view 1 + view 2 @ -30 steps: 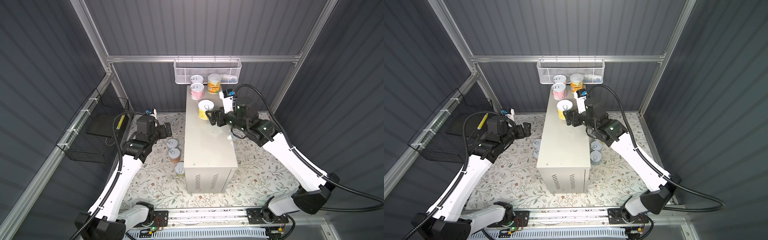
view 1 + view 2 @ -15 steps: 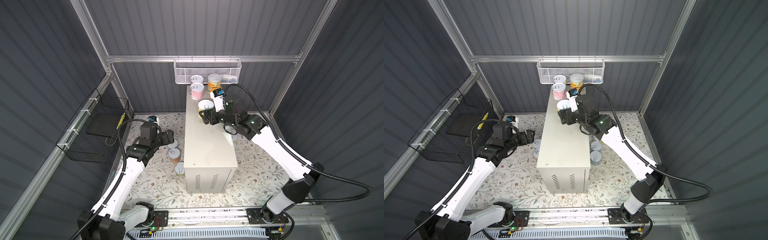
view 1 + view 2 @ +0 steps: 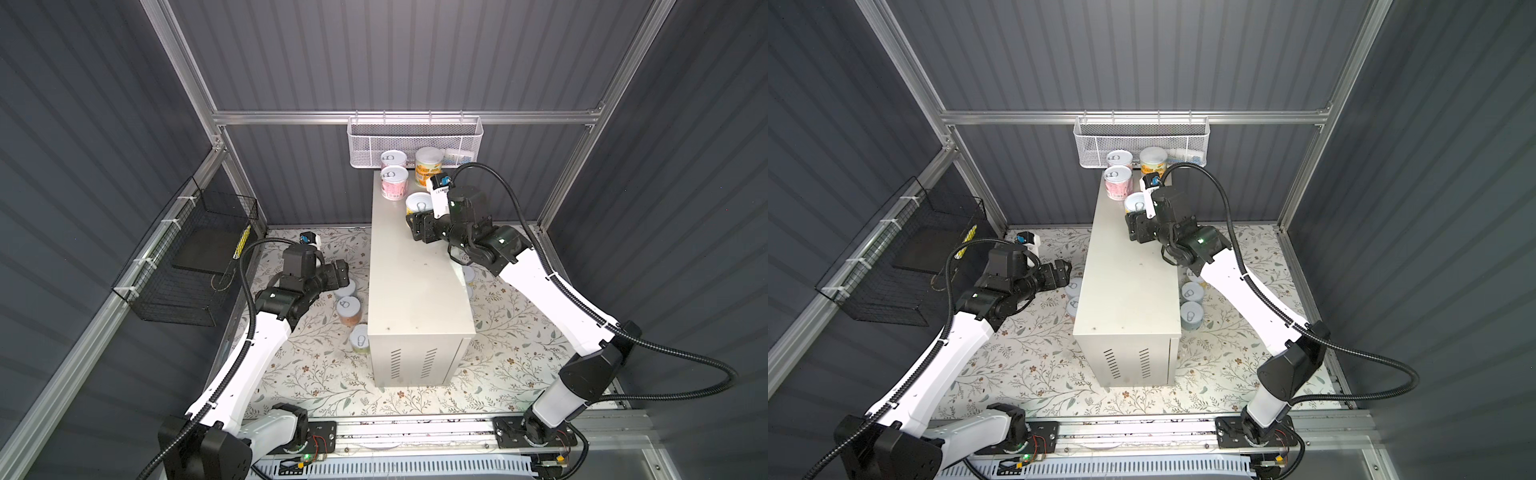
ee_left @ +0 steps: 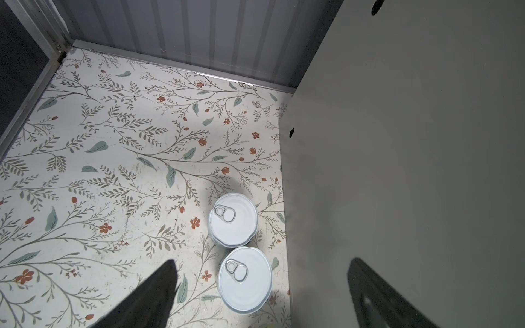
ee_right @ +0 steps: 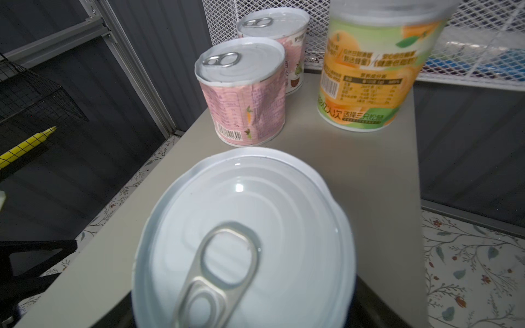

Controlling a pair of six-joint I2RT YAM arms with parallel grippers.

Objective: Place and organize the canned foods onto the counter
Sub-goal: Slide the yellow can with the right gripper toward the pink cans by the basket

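Right wrist view: the white mesh basket (image 5: pixel 468 42) behind the counter (image 5: pixel 341 170) holds something blue and white, too blurred to name. The black wire basket (image 3: pixel 187 257) holds a yellow pen (image 3: pixel 242 245). The yellow can (image 3: pixel 417 203), pale pull-tab lid up, stands at the counter's far end near two pink cans (image 5: pixel 244 93) and an orange can (image 5: pixel 375 71). It sits between the fingers of my right gripper (image 3: pixel 417 220); I cannot tell whether they press it. My left gripper (image 3: pixel 340 275) hovers high over the floor cans (image 4: pixel 233 220), fingers spread and empty.

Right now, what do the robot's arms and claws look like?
The left arm and right arm are white shells with black joints. Each ends in a black claw, the left gripper and right gripper. Black ribbed cables trail along both. Each wrist carries a white camera.
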